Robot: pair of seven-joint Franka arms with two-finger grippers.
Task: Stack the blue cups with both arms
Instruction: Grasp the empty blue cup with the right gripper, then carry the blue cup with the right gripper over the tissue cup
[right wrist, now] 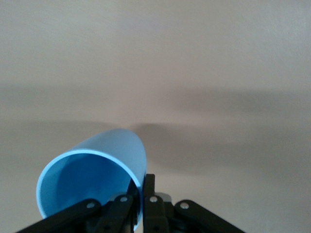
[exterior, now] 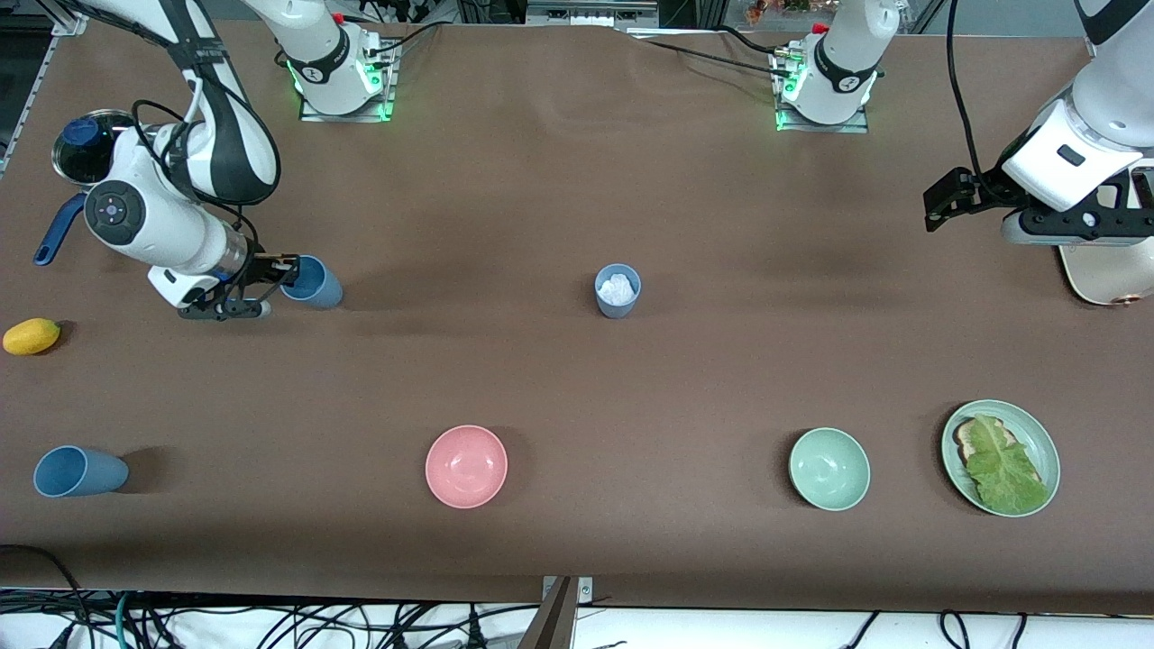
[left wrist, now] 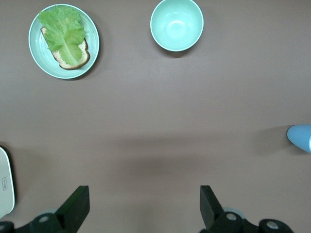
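Brown cloth-covered table (exterior: 577, 379) carrying everything. Right gripper (exterior: 278, 270) at roughly 9 o'clock on table, pinched onto rim of bright mid-blue tapered plastic cup (exterior: 313, 281), cup tilted. Left gripper (left wrist: 145, 206) hovering at 3 o'clock, fingers spread wide, holding nothing, waiting. Second bright blue plastic cup (exterior: 79, 471) lying on side at 8 o'clock. Duller slate-blue plastic cup (exterior: 618, 290) upright near centre, white stuff inside.

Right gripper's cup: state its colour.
Bright blue cup, pinched at its rim by the right gripper; right wrist view shows it best.
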